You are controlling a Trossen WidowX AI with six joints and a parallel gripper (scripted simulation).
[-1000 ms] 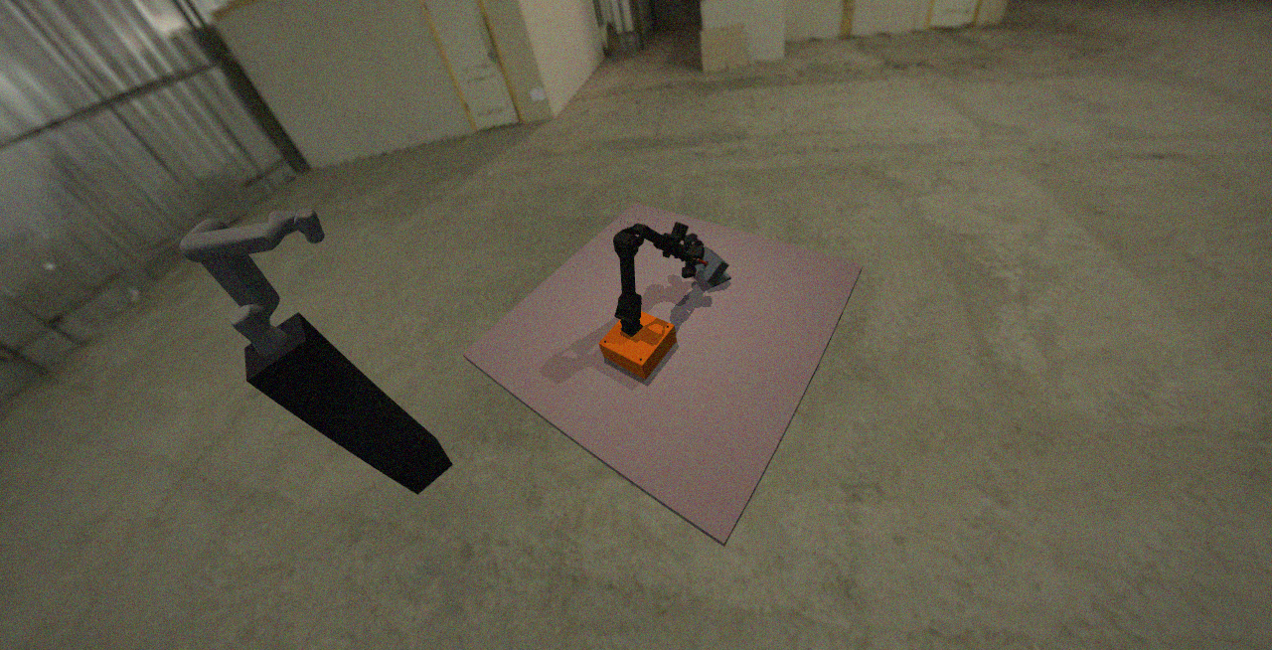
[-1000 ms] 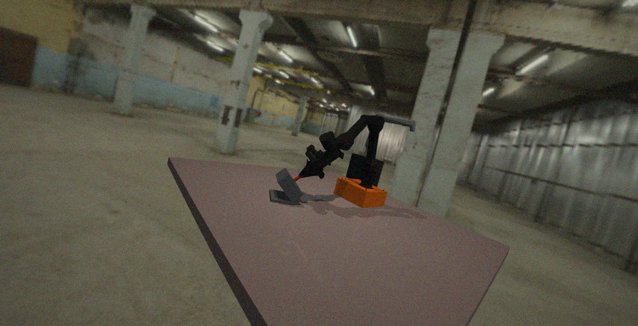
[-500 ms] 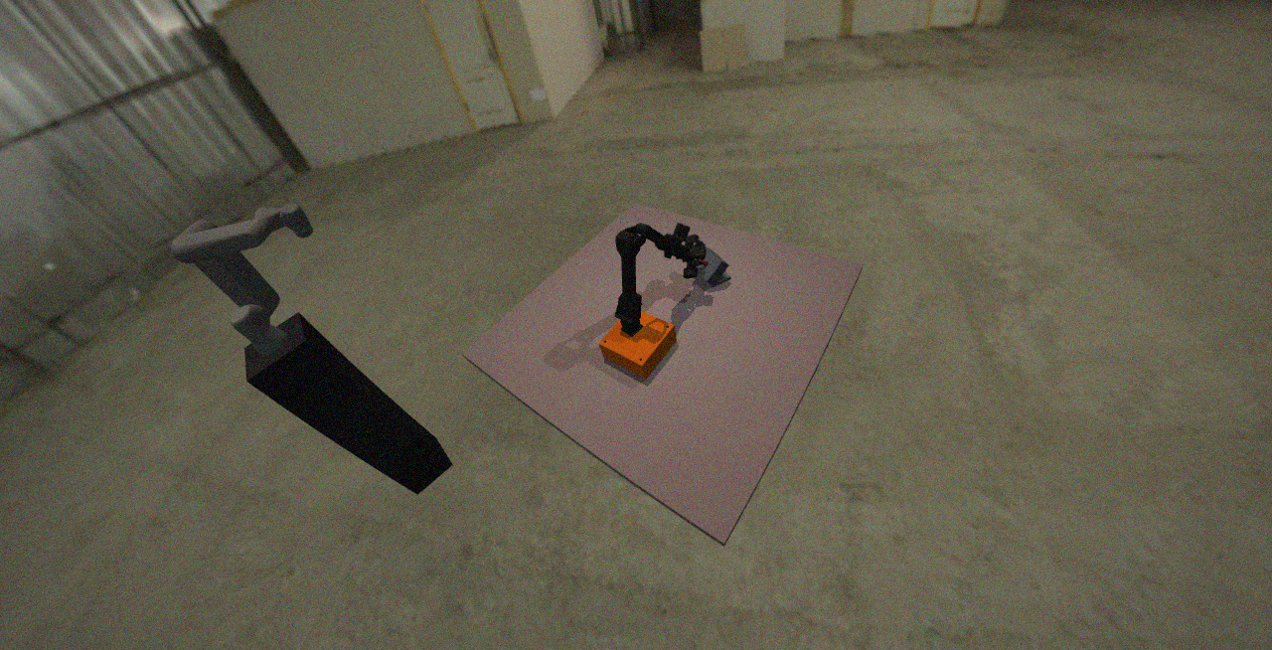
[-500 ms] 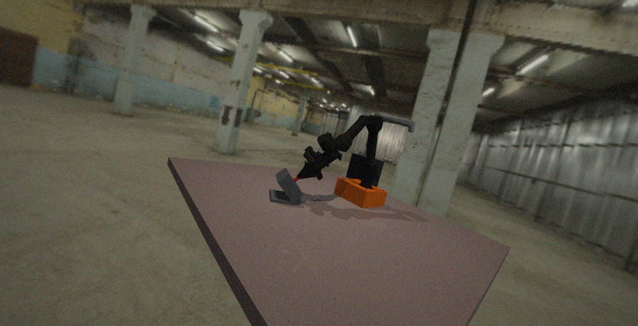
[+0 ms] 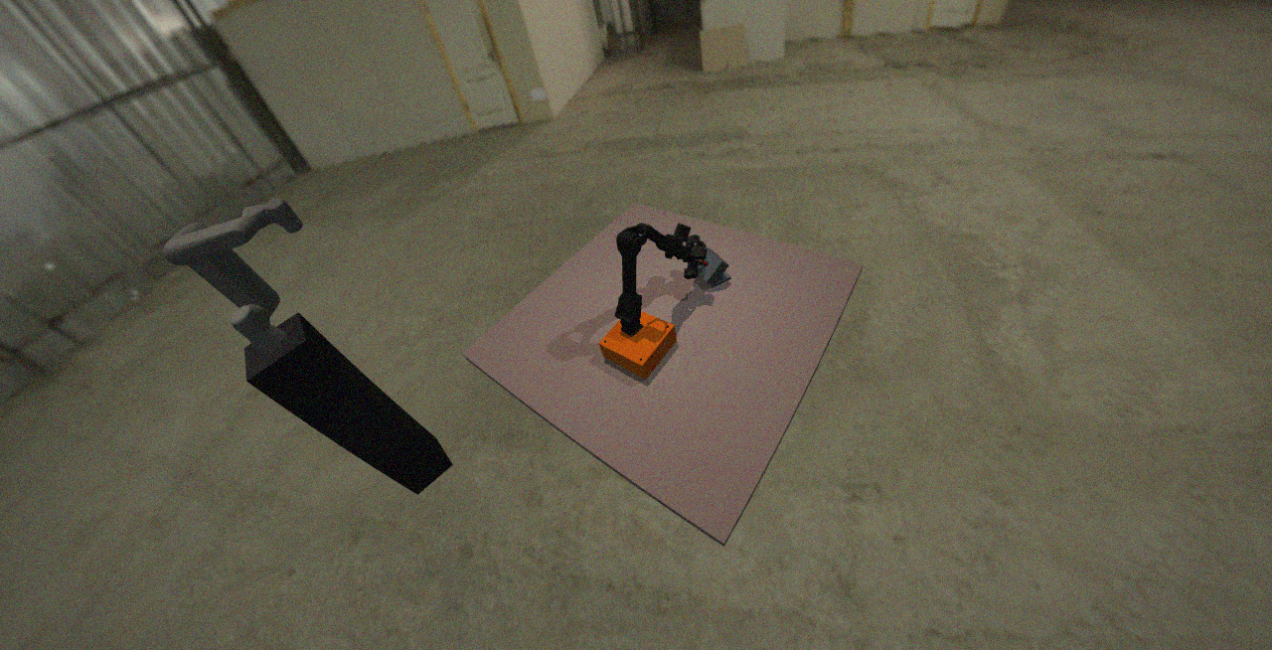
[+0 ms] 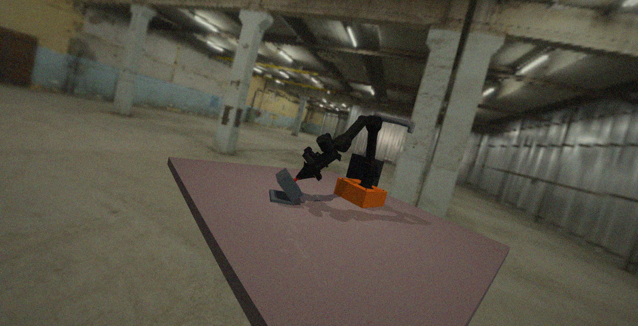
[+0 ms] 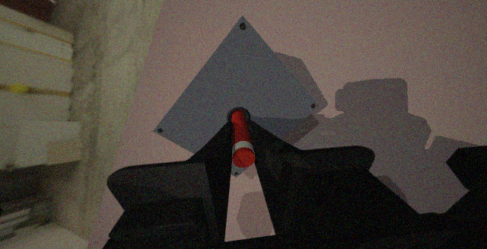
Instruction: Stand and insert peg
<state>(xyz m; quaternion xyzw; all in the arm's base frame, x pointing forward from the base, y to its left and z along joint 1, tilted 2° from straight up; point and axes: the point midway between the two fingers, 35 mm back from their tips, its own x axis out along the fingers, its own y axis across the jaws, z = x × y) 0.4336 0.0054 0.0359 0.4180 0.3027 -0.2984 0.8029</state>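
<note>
My gripper [image 5: 704, 262] [image 6: 297, 178] [image 7: 239, 125] is shut on the red peg [image 6: 295, 180] [image 7: 240, 132], in front of the sloped panel. The peg's white band [image 7: 242, 145] and red end cap face the wrist camera, on the side away from the panel. The blue-grey sloped panel [image 5: 715, 268] [image 6: 287, 183] [image 7: 232, 78] leans on its base. The peg's plain end is at the mouth of the dark-rimmed hole [image 7: 230, 116] and looks to be within the rim. How deep it sits is hidden. The peg looks roughly lined up with the hole.
The orange robot base [image 5: 636, 349] [image 6: 360, 193] stands behind the arm on the pink table [image 5: 712, 432] [image 6: 379, 252]. The panel's flat foot [image 6: 278, 197] rests on the table. A black block with a grey arm [image 5: 347, 406] is off the table in the top view.
</note>
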